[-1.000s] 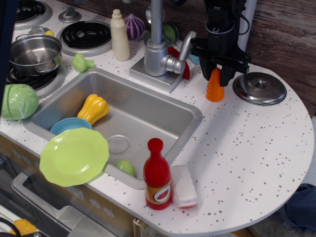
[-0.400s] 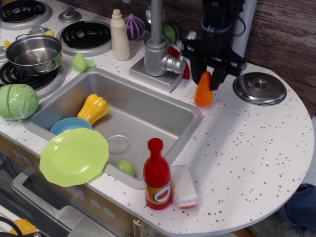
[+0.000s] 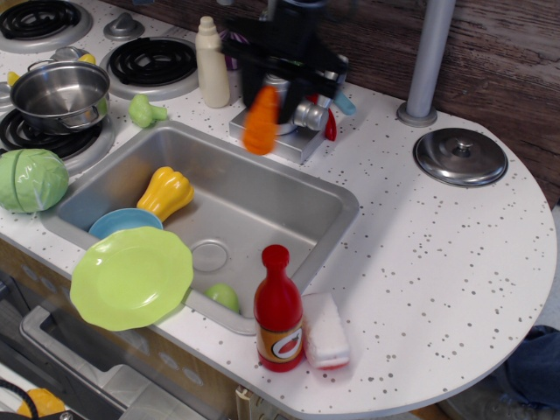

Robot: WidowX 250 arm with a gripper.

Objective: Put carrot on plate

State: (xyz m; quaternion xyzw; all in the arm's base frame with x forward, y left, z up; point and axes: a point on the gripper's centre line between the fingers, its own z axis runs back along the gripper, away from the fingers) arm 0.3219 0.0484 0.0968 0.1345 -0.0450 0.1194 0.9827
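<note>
Since the earlier frames the arm has swung left from beside the pot lid to the faucet area, taking the carrot (image 3: 261,122) with it; both are motion-blurred. Left to right: green cabbage toy (image 3: 33,179) on the counter edge by the stove; steel pot (image 3: 61,94) on a burner; light-green plate (image 3: 131,277) resting on the front rim of the sink (image 3: 289,210), overlapping a blue plate (image 3: 118,221) inside the basin. Yellow ridged squash toy (image 3: 164,192) lies in the basin just beside the blue plate. Small green toy (image 3: 145,110) sits on the counter behind the sink; cream bottle (image 3: 212,63) stands upright behind it. Carrot hangs above the rear edge of the sink, in front of the faucet base, well apart from the light-green plate. Its long axis is near vertical, slightly tilted; one end is up between the jaws, the other down toward the basin. Blur prevents telling which end is the tip. Gripper (image 3: 273,83) is closed around the carrot's upper end, jaws narrowly spread to its width. Red bottle (image 3: 279,312) stands upright on the front counter with a round orange-and-white label, no legible writing; a white sponge (image 3: 325,331) touches its right side. Grey post (image 3: 427,59) and steel pot lid (image 3: 460,156) are at far right.
</note>
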